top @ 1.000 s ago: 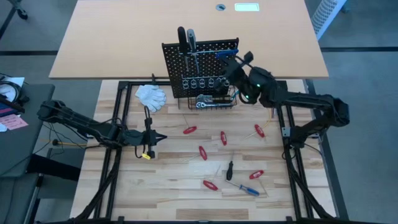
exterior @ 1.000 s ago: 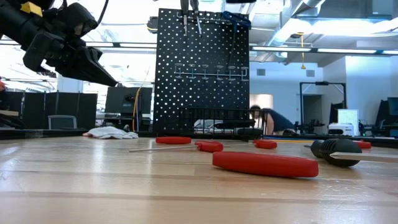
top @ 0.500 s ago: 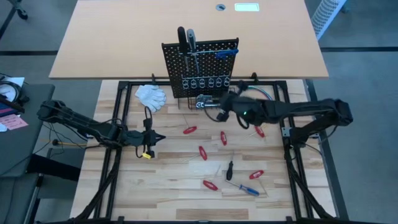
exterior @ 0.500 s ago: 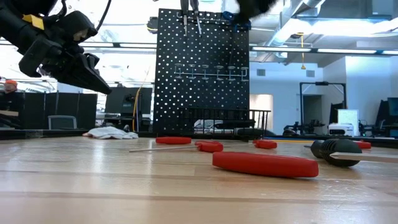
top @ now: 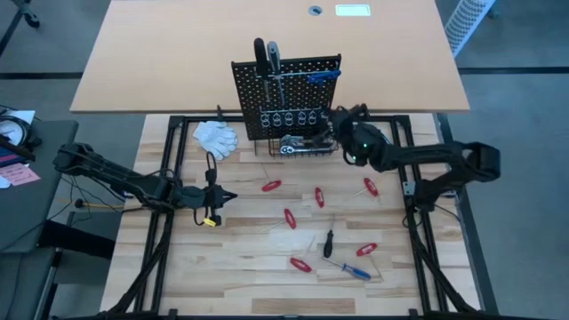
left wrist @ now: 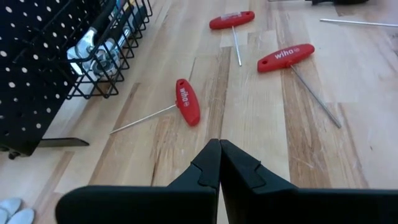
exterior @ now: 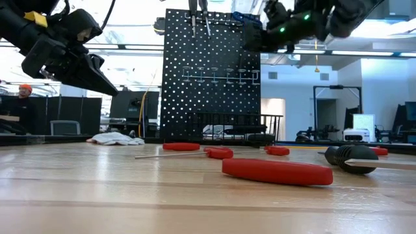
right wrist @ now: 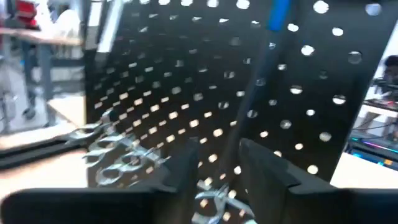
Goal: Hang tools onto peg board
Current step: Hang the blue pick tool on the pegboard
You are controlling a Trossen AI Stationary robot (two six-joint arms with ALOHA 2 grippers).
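Right gripper (top: pixel 338 135), high view: swings back from over the bare table in front of the wire basket (top: pixel 307 148) up to the right edge of the peg board (top: pixel 284 89); carries nothing visible
Left gripper (top: pixel 220 197), high view: hovers at the same spot over the left of the table, well apart from the board
Loose tools, high view: lie scattered as before, several red-handled screwdrivers (top: pixel 271 186), a black-handled one (top: pixel 328 240) and a blue-handled one (top: pixel 358 272); none hung in the last second

Right gripper (exterior: pixel 255 38), low view: now shows high beside the board's (exterior: pixel 208 71) upper right corner, absent from there a moment earlier
Left gripper (exterior: pixel 97 77), low view: hangs above the table with its tip pointing down, barely moved

Left jaws, left wrist view: pressed fully together (left wrist: pixel 219 163), holding nothing; look down on a red-handled screwdriver (left wrist: pixel 188 102) near the basket (left wrist: pixel 106 59)

Right jaws, right wrist view: parted partway (right wrist: pixel 217 152), close to the board face (right wrist: pixel 174 81); dark shaft of the hung blue screwdriver (right wrist: pixel 264 74) runs down into the gap, clamped by neither finger as far as can be told

Meaning for the task: looks like a release or adjustment at the board; most tools not yet hung, next pick from the table likely
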